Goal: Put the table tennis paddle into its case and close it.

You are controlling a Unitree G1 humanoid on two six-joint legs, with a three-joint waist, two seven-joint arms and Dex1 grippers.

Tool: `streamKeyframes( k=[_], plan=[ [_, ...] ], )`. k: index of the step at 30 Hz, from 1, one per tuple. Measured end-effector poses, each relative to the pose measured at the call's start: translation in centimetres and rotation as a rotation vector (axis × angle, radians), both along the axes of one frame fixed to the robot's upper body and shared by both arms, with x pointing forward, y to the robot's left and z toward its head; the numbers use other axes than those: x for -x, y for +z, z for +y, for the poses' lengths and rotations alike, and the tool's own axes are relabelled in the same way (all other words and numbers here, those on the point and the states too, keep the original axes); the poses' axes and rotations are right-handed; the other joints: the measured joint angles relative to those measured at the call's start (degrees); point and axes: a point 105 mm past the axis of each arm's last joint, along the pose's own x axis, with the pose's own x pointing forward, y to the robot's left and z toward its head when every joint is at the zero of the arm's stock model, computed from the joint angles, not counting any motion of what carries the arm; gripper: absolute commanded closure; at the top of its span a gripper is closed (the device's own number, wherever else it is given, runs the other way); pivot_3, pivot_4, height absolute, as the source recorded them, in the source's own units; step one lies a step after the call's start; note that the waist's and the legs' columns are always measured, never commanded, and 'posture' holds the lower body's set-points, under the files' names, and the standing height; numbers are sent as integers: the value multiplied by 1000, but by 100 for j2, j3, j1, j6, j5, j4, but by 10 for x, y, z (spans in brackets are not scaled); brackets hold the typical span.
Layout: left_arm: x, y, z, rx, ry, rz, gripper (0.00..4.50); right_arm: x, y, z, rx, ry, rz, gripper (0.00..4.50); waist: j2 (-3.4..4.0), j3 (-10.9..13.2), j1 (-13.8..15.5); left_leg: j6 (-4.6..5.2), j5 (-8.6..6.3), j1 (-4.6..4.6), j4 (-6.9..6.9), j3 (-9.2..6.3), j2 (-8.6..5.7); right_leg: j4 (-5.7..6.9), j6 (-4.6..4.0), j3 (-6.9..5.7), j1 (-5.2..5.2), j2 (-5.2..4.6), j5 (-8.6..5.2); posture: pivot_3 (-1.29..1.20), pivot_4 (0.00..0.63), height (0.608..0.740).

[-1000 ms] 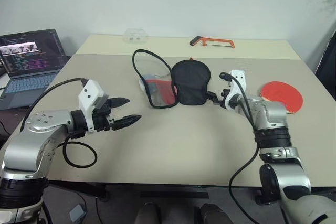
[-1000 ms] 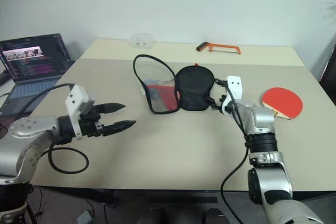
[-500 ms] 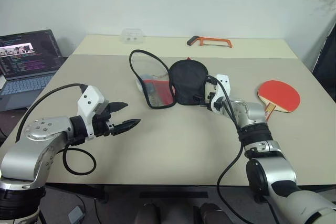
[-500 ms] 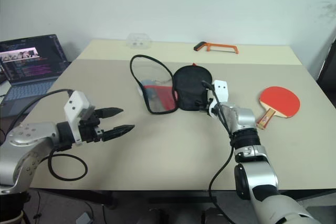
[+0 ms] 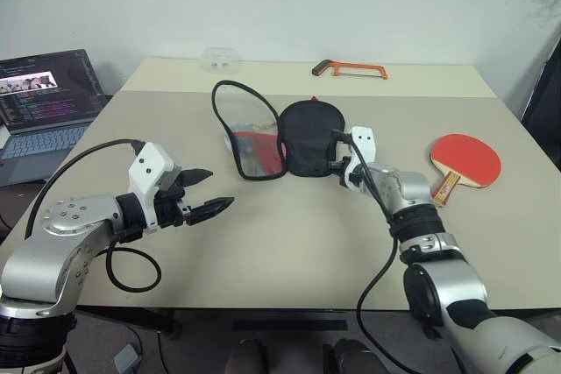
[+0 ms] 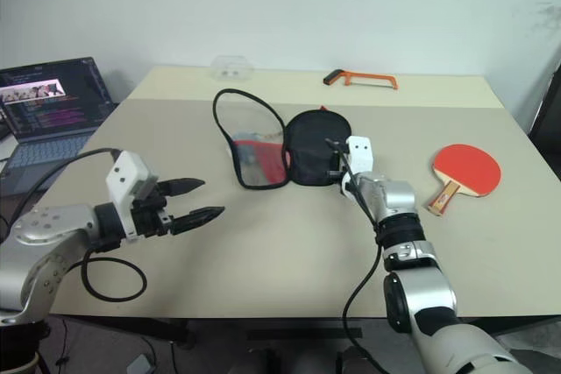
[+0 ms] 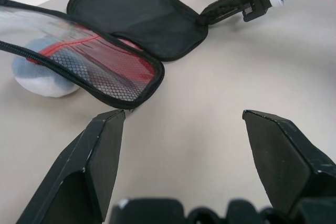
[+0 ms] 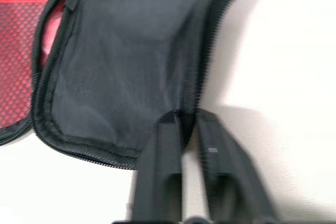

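Nearest the robot, the left gripper (image 5: 213, 192) hangs above the beige table (image 5: 289, 260) on the robot's left side, its 2 black fingers spread well apart with nothing between them, pointing toward the middle of the table. Further out and to the right, the right gripper (image 8: 181, 121) reaches forward to the case (image 5: 302, 136), and its 2 fingers are pressed together on the zip edge of the case's black half, at the side nearest the right arm; the right wrist view shows the black edging pinched between the fingertips. The case lies unzipped and spread open near the middle of the table: the black half lies flat on the right, while the red half with its black mesh pocket (image 7: 113, 69) stands tilted up on the left, its looped black edge raised off the table. A small whitish round pouch (image 7: 44, 80) sits just behind the red half, touching it. The table tennis paddle (image 5: 465, 161) lies flat on the table well to the right of the case, red face up, its pale handle pointing toward the robot, outside the case. At the far edge lie an orange-handled saw (image 5: 351, 68) and a small clear box (image 5: 222, 59). An open laptop (image 5: 48, 98) stands off the table's left side.
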Motion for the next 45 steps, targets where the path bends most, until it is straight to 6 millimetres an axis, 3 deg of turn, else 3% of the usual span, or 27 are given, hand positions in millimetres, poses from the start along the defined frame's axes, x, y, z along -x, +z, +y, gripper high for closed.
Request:
streamKeyframes(
  k=[5, 13, 31, 42, 45],
  plan=[
    [-3, 0, 2, -2, 7, -5, 584, -3, 3, -11, 28, -28, -19, 4457, 0, 0, 2, 0, 0, 0, -6, 1, -1, -2, -1, 0, -1, -1, -1, 0, 150, 740],
    [-5, 1, -1, -5, -6, -12, 584, -7, 6, -50, 80, -114, -34, 4457, 0, 0, 5, 0, 0, 0, -21, 5, -1, -3, -7, 3, -8, -1, -4, 0, 150, 740],
    [-8, -2, -6, -2, -41, 0, 584, 15, -3, -106, 167, -139, -22, 4457, -1, 0, 64, -1, 1, 0, -44, 12, -2, -11, -11, 5, -16, -2, -7, 0, 150, 740],
    [-12, -2, -7, -14, -46, -1, 584, 20, -4, -111, 199, -102, -19, 4457, -2, 0, 63, -1, 1, 1, -44, 12, -2, -11, -11, 5, -15, -2, -7, 0, 150, 740],
    [-12, -2, -8, -15, -52, 2, 584, 23, -3, -109, 201, -75, -18, 3840, -2, 0, 56, -1, 1, 1, -45, 12, -1, -11, -11, 6, -16, -1, -7, 0, 150, 740]
  ],
)
